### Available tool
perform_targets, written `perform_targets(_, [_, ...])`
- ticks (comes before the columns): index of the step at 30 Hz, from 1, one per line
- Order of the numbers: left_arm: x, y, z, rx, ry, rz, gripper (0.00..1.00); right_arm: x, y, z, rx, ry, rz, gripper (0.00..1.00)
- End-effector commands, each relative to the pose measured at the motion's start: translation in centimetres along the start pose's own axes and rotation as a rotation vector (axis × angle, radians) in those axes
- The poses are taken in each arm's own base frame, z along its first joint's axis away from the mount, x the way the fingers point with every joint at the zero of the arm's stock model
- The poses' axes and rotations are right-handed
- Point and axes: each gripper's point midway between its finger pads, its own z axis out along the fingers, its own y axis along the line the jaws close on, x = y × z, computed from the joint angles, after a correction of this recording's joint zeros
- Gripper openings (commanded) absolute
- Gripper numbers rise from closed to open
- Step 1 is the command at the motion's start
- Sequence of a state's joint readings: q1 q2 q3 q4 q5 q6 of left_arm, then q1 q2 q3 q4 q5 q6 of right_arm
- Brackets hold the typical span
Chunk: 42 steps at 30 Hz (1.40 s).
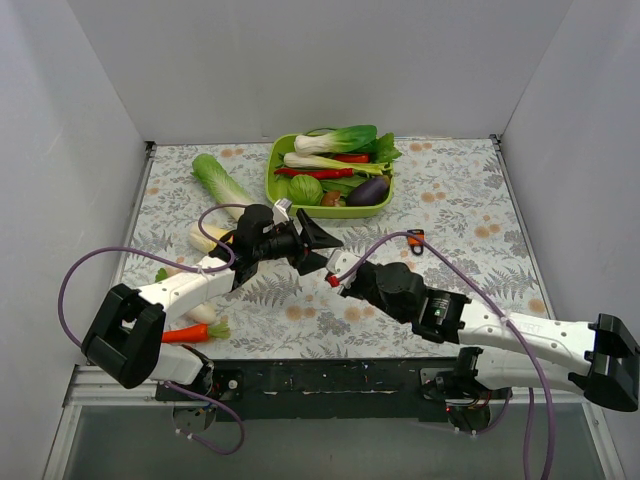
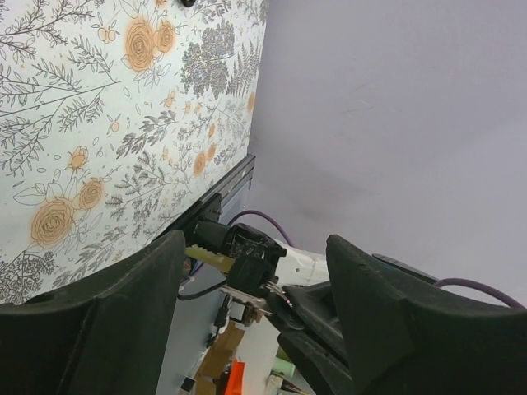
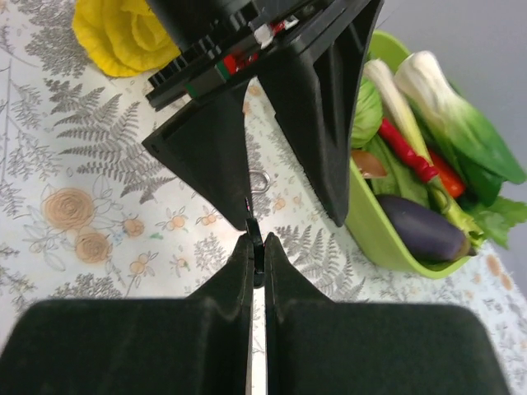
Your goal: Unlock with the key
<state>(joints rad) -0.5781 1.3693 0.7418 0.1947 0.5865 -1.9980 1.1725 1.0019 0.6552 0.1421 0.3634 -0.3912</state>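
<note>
Fingertips of the right gripper [image 3: 257,247] meet in a tight pinch near the middle of the desk, clamped on the key [image 3: 257,258], of which only a thin dark sliver shows edge-on between the black pads. Just to the left of them, the left gripper [image 3: 293,219] reaches in with its jaws spread wide and nothing between them (one of its black fingers [image 3: 210,156] comes down almost to the pinched tips, though whether they touch cannot be told). A small silver loop [image 3: 260,181] hangs from the key by those open fingers. Beyond, against the middle of the far edge, a green tray [image 1: 272,172] holds bok choy [image 1: 340,138], red chillies [image 1: 320,173] and an aubergine [image 1: 368,190]. A long pale cabbage [image 1: 222,180] lies toward the far left corner, a carrot [image 1: 185,333] lies near the near left corner, and a small orange-and-black object [image 1: 414,240] sits on the cloth to the right of both grippers.
</note>
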Motion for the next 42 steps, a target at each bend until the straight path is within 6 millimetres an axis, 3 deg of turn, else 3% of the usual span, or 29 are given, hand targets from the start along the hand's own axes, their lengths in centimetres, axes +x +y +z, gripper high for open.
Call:
perform_targets(1, [0.5, -1.3, -0.3, -0.002, 0.024, -0.207, 0.68, -3.4, -3.0, -0.2, 0.170, -0.090, -0.057, 0.01])
perform_targets(9, [0.6, -1.4, -0.2, -0.010, 0.033, -0.226, 0.64, -3.3, -1.5, 0.5, 0.179, -0.061, -0.190, 0.01])
perform_targets(10, [0.6, -1.7, -0.3, -0.005, 0.032, -0.224, 0.56, -3.1, -1.5, 0.6, 0.183, -0.051, -0.201, 0.01])
perform_targets(19, [0.9, -1.6, -0.3, -0.009, 0.048, -0.231, 0.21, -1.6, 0.1, 1.3, 0.181, 0.013, -0.307, 0.01])
perform_targets(26, [1.1, -0.8, 0.0, -0.060, 0.076, -0.223, 0.22, -0.6, 0.6, 1.4, 0.188, 0.058, -0.394, 0.01])
perform_targets(31, [0.9, -0.7, 0.2, -0.079, 0.080, -0.205, 0.00, 0.4, 1.3, 1.4, 0.190, 0.105, -0.477, 0.01])
perform_targets(34, [1.0, -0.9, 0.3, -0.079, 0.087, -0.181, 0.00, 0.6, 1.6, 1.4, 0.191, 0.114, -0.501, 0.01])
perform_targets(38, [-0.5, -0.9, -0.1, -0.072, 0.016, -0.117, 0.00, 0.3, 1.2, 1.2, 0.225, 0.108, -0.449, 0.01])
perform_targets(42, [-2.7, -1.8, -0.9, -0.044, -0.108, 0.035, 0.00, -0.5, 1.2, 0.5, 0.179, 0.068, -0.299, 0.23])
